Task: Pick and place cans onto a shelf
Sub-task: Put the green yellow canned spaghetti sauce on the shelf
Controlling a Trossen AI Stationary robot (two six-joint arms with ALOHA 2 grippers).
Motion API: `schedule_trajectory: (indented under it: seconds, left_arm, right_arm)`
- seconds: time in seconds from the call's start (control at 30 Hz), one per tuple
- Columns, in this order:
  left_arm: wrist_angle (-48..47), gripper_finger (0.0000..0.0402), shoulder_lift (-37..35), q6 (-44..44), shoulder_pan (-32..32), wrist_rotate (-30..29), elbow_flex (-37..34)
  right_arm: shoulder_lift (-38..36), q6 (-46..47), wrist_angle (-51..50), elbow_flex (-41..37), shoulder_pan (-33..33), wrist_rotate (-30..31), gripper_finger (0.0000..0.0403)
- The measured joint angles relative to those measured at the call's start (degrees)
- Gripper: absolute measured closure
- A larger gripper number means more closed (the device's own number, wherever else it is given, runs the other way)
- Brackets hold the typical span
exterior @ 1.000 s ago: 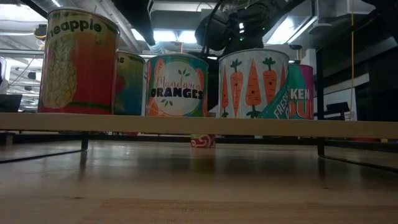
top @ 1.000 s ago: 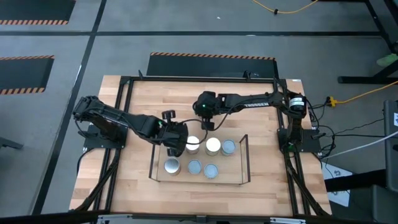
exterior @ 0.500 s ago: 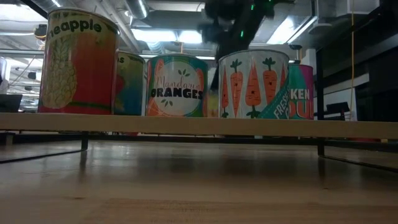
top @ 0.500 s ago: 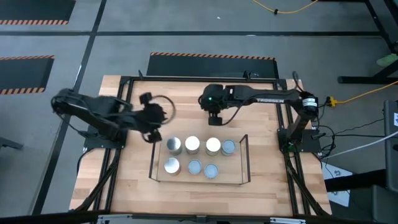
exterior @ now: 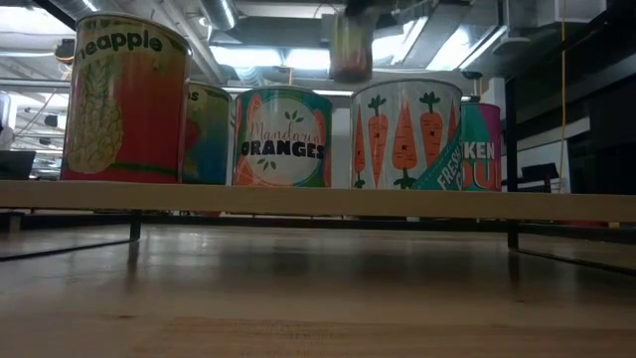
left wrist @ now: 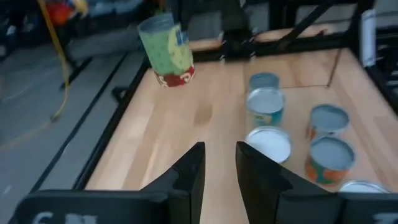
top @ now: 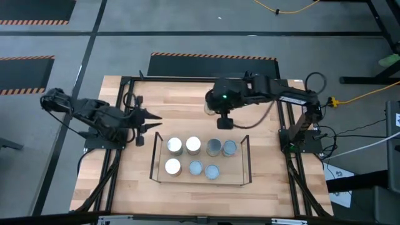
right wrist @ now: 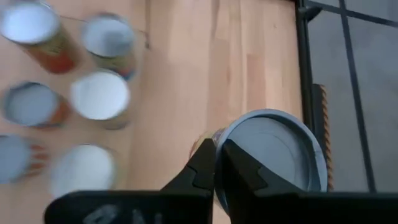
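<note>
1. Left gripper point(top: 152, 120) sits over the left part of the table, beside the shelf's left end, holding nothing. Its fingers point(left wrist: 188, 175) stand a bit apart in the left wrist view.
2. Shelf point(top: 244, 161) at table centre carries seven cans: four in the back row, three in front. Front row looks to have one free spot on the right end, next to the teal-topped can point(top: 212, 171).
3. Right gripper point(top: 223, 120) is clamped on the eighth can point(left wrist: 168, 50), a green tin w/ red base, lifted clear of the table behind the shelf. Right wrist view shows its grey top point(right wrist: 268, 157) pressed against the fingers.
4. I'd say step in hand = carry the last can to the shelf; task nearly done.
5. Risks, as I judge them:
   - Free slot is in front, so the can must pass over the back row. Too low a carry would clip the back-row cans point(top: 214, 147) and topple them.
   - Wire end frame point(top: 248, 140) is near the slot; drifting right could snag it.
   - Grip looks off-centre on the top, so the can may tilt or slip on release.
</note>
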Motion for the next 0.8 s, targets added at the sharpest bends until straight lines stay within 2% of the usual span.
schedule_trajectory:
  seconds: [0.17, 0.33, 0.67, 0.8]
  left_arm:
    - [14.3, 0.0319, -6.5, 6.6, 0.1, 3.6, -12.2]
    - [23.2, 0.0319, -12.9, 11.7, 0.1, 5.5, -21.3]
    - [25.2, 0.0319, -27.0, 13.2, 0.1, 5.4, -32.2]
    - [25.3, 0.0319, -33.7, 13.2, 0.1, 5.5, -35.9]
  right_arm:
    - [0.0, 6.9, -5.3, 7.1, 4.7, 0.0, 0.0386]
    - [0.0, 14.7, -9.0, 8.5, 10.8, -0.1, 0.0386]
    - [0.4, 29.5, -8.9, 8.5, 23.4, 0.2, 0.0386]
    - [0.3, 34.2, -8.4, 6.2, 27.8, 4.6, 0.0386]
